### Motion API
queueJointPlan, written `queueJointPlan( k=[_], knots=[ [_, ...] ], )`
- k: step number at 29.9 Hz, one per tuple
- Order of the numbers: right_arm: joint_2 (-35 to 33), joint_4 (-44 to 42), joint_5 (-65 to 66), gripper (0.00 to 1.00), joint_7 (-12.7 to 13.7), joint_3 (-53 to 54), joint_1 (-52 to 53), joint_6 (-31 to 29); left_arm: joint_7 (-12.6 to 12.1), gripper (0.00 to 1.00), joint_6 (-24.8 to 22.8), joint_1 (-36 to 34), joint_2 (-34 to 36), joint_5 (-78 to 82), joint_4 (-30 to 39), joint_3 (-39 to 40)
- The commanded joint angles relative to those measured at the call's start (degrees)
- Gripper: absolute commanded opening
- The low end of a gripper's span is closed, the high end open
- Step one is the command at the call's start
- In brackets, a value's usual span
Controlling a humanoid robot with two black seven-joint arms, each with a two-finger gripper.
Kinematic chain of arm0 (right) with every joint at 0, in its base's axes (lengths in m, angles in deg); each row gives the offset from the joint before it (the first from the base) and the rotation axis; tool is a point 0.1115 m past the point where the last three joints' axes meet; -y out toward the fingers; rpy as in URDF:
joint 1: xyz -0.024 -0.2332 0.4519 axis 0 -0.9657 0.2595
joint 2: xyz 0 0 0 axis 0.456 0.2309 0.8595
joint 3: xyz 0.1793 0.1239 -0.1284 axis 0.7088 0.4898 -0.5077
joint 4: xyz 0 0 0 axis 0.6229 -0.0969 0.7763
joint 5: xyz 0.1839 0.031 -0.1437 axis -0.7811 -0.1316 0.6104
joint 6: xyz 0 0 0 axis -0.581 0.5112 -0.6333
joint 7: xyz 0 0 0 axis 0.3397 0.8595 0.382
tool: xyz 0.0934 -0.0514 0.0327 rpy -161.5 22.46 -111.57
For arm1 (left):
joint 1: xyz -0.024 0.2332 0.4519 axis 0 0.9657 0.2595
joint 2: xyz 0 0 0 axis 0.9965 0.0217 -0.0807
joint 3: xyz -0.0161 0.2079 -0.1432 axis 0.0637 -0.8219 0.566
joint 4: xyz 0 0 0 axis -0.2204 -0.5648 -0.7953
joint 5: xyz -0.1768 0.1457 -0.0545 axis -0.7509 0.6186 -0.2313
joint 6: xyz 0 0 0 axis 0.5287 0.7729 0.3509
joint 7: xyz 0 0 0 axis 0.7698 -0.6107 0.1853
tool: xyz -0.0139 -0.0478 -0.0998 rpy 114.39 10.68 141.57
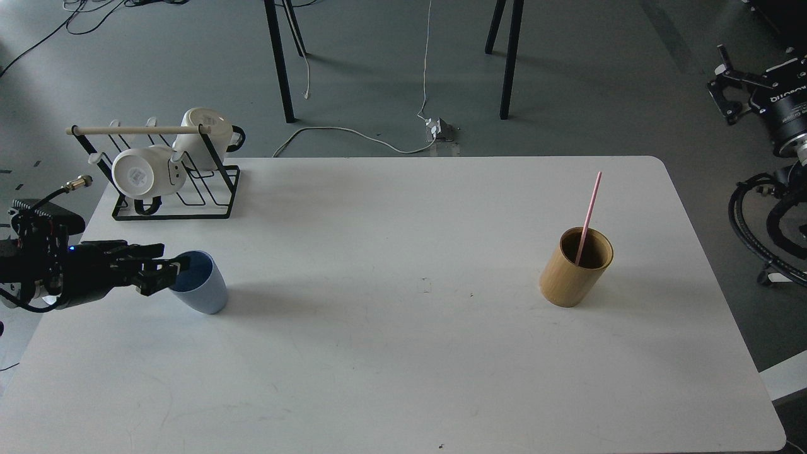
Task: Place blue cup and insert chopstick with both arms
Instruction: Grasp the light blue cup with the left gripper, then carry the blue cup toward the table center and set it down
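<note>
**Blue cup gripped at the left edge, chopstick in the wooden cup**

Your left gripper (165,272), the closest working part to the camera, comes in low from the left edge of the tabletop (391,353) and its fingers are clamped on the rim of the blue cup (200,282). You see the cup tilted, its mouth turned toward the gripper and its darker inside showing; its base seems to touch the tabletop, though you cannot be sure of that from this view.

You find the chopstick (588,214) well apart from the cup, on the right half of the tabletop. It stands leaning in the tan wooden cup (575,267), its pink upper end sticking out above the rim.

Your right gripper (725,85) hangs off the tabletop at the upper right edge of the view, above the floor. It looks small and dark, so you cannot tell whether its fingers are apart or together.

Behind the blue cup, at the far left corner, you see a black rack (183,195) with a pale wooden rod (135,130) and two white mugs (148,173) hung on it.
</note>
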Motion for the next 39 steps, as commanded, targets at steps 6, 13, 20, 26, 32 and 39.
queueJointPlan(
  k=[6, 13, 20, 26, 32, 39],
  knots=[
    [-0.43, -0.13, 0.01, 0.99, 0.0, -0.02, 0.08, 0.0, 0.69, 0.34, -0.09, -0.1, -3.99, -0.11, -6.18, -0.04],
    [-0.87, -0.4, 0.01, 0.99, 0.0, -0.02, -0.01, 0.0, 2.63, 0.07, -0.27, -0.54, -4.17, -0.11, -6.36, -0.04],
    [-0.87, -0.13, 0.01, 0.99, 0.0, -0.11, -0.01, 0.0, 2.8, 0.02, -0.18, -0.98, -4.17, -0.02, -6.27, 0.04],
    [-0.87, -0.04, 0.01, 0.99, 0.0, 0.07, 0.08, 0.0, 2.72, 0.02, -0.88, -5.19, -3.99, -0.02, -3.2, 0.04],
    [-0.96, 0.04, 0.01, 0.99, 0.0, 0.33, 0.25, 0.0, 0.61, 0.02, -6.58, -13.71, -4.78, 10.24, 1.98, -0.22],
    [-2.36, 0.13, 0.01, 0.99, 0.0, 0.33, 0.78, 0.0, -0.62, 0.02, -16.95, -20.67, -16.11, 12.55, 13.66, -0.13]
  ],
)
